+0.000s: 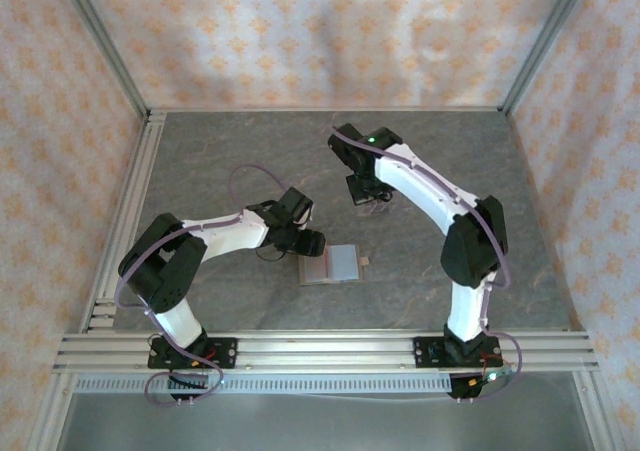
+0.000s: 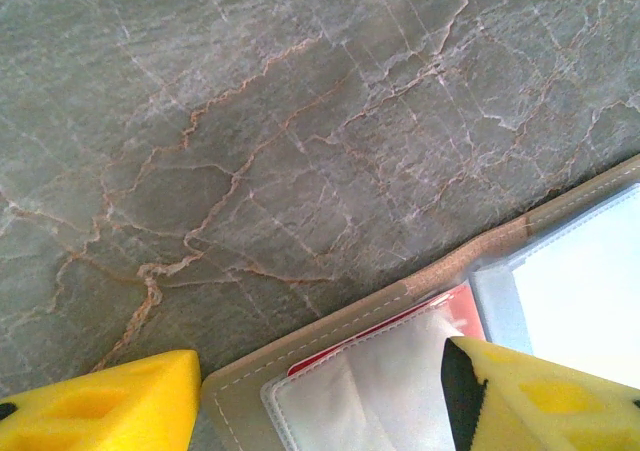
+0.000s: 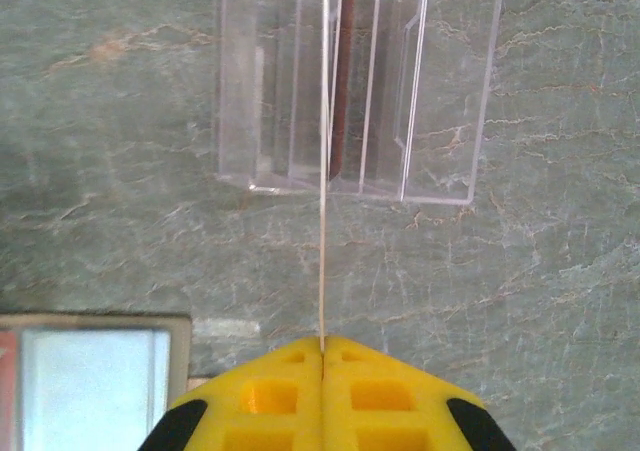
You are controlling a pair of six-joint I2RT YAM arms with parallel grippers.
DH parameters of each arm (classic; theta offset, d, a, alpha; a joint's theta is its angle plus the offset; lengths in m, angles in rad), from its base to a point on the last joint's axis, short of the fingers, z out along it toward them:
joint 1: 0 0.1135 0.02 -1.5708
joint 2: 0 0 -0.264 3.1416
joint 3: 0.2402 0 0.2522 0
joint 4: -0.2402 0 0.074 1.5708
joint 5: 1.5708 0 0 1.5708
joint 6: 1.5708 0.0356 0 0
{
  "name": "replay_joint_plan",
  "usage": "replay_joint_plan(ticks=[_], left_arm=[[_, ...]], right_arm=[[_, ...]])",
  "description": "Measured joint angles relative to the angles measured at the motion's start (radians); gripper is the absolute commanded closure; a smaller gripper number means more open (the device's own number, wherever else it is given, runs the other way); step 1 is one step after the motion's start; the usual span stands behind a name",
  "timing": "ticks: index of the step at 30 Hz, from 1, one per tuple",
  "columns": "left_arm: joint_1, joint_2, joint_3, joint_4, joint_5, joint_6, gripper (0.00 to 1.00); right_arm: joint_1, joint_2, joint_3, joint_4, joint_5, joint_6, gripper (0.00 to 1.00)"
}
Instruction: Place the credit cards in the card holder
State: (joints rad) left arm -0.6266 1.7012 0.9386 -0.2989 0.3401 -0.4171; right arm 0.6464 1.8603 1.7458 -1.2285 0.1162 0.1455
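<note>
Yellow fingers of the R gripper are pressing flat together w/ no gap showing, and they are pinching a thin held card. It is showing edge-on as a pale line running straight up from the tips. Its upper part is crossing in front of the clear stand; can't tell whether it is sitting in a slot or hanging above one. A dark red card is standing upright in a middle slot of that stand, just beside the pale line. The stand is resting on the grey veined table. Low and to the left in the R wrist view, the card holder is lying open, apart from the stand.

In the top view the R gripper is hanging over the far-middle part of the table. The card holder is lying nearer the arm bases, approx. between the two arms.

The L gripper is standing part open w/ nothing in its grip. One yellow finger is showing over bare table, and the other is showing over the holder's clear pocket. Can't tell whether either is touching. The card holder is lying open and flat, its tan stitched border facing the camera. A red card is peeking out from under a clear pocket inside it. From above, the L gripper is sitting just beside the holder's left edge.
</note>
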Motion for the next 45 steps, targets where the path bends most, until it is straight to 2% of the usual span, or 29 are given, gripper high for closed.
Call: replay_joint_plan(ticks=[6,14,24,32,45], left_arm=[[0.000,-0.011,-0.011,0.009,0.016,0.000,0.34],[-0.002,-0.108,-0.058,0.017,0.021,-0.004,0.34],[-0.021,-0.112,-0.066,-0.007,-0.011,-0.024,0.38],[-0.046,-0.052,-0.056,-0.028,-0.042,-0.030,0.39],[-0.048,-0.040,-0.039,-0.043,-0.047,-0.030,0.39]], right_arm=[[0.096,-0.107,-0.132,0.049,-0.031,0.066,1.00],[0.196,-0.197,-0.366,0.221,-0.117,0.184,1.00],[0.288,-0.220,-0.539,0.443,-0.202,0.293,1.00],[0.304,-0.220,-0.599,0.537,-0.233,0.335,1.00],[0.324,-0.223,-0.684,0.576,-0.275,0.377,1.00]])
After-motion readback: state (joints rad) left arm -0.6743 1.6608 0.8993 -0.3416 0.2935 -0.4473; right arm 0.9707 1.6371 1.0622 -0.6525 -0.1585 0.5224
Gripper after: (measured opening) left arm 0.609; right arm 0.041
